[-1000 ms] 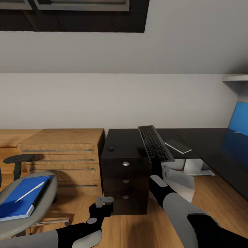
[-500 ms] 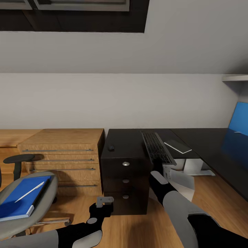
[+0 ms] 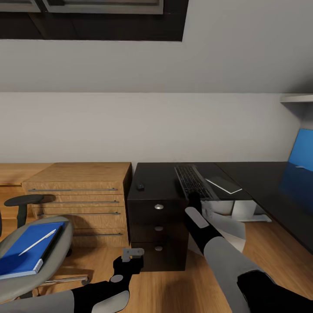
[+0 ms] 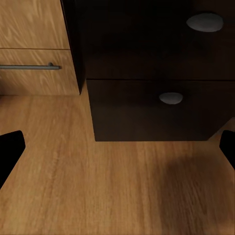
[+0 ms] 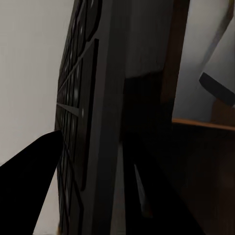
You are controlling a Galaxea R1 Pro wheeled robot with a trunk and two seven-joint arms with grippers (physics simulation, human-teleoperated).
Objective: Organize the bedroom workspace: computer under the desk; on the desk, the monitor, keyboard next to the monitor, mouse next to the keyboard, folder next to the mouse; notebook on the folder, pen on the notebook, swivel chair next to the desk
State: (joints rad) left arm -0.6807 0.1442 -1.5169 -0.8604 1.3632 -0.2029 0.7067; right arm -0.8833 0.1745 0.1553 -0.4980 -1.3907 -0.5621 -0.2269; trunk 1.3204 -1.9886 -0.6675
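Black keyboard (image 3: 193, 181) keys carry no legible lettering.

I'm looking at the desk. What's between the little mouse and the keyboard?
Nothing; in the head view only bare dark desk lies between the mouse and the keyboard.

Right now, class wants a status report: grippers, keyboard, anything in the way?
Right gripper shut on keyboard, low over black desk. Left gripper open, idle near drawers. Mouse sits left of keyboard, apart.

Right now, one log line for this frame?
right gripper: shut on flat black keyboard, low over dark desk | left gripper: open, idle | small black mouse: on desk
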